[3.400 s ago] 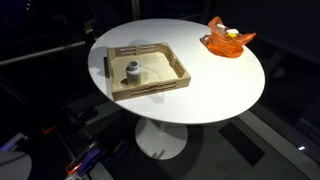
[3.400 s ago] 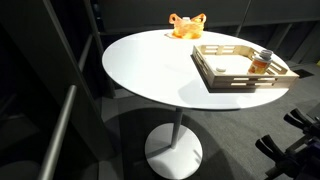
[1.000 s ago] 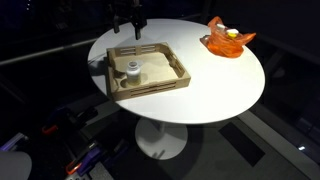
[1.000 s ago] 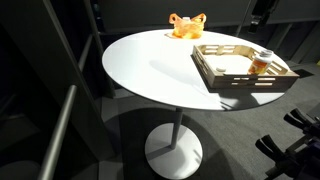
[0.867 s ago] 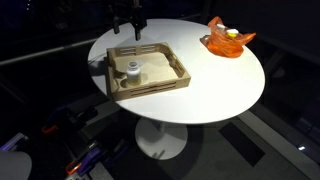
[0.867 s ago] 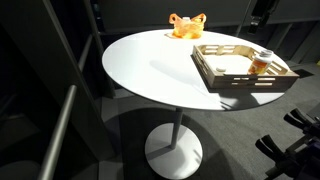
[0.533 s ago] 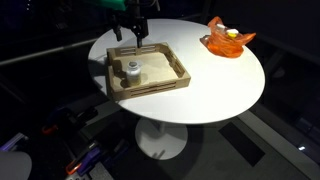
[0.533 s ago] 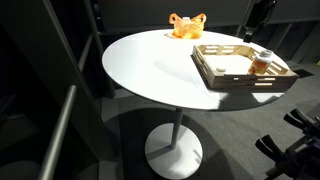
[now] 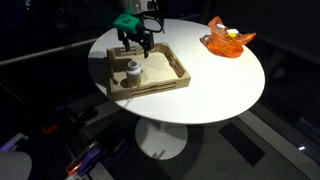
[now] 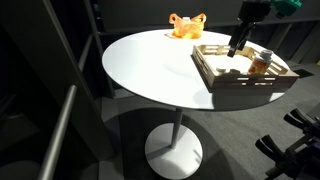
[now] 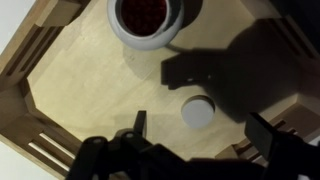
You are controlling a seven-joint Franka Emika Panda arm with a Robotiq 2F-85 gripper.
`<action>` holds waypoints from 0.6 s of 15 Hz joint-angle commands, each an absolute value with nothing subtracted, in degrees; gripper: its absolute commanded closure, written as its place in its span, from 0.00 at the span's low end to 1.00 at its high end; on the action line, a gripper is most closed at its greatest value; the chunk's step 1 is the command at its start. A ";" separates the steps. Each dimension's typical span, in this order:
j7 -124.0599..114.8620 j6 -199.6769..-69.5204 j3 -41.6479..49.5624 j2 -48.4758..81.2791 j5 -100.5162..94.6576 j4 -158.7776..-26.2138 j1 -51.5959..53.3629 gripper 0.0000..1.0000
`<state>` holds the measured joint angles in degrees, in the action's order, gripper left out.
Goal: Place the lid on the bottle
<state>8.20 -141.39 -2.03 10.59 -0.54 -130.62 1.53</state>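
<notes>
The small grey bottle (image 9: 131, 72) stands upright in the wooden tray (image 9: 150, 88); it shows in both exterior views (image 10: 262, 60). In the wrist view its open mouth (image 11: 145, 18) is at the top, dark red inside. The tiny round whitish lid (image 11: 197, 110) lies flat on the tray floor (image 11: 90, 80), apart from the bottle. My gripper (image 11: 200, 128) is open and empty, hovering above the lid with one finger on each side of it. In the exterior views the gripper (image 9: 138, 42) (image 10: 236, 48) hangs over the tray's far part, and the lid can be made out in the second one.
The tray (image 10: 215, 78) has raised slatted walls and sits near the edge of a round white table (image 9: 220, 85). An orange plastic bag (image 9: 229, 39) (image 10: 186, 25) stands at the table's other side. The surroundings are dark floor.
The arm has come in from beyond the table edge and moved down over the tray, above the lid. Bottle, lid and tray have not moved.
</notes>
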 commanded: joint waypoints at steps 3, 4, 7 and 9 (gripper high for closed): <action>10.29 -145.93 -3.09 16.26 0.34 -127.09 0.94 0.00; 10.24 -146.22 -3.23 16.95 0.34 -126.72 0.90 0.00; 10.41 -146.72 -3.73 18.80 0.55 -125.72 0.73 0.00; 10.23 -146.60 -3.78 19.80 0.25 -125.18 0.74 0.00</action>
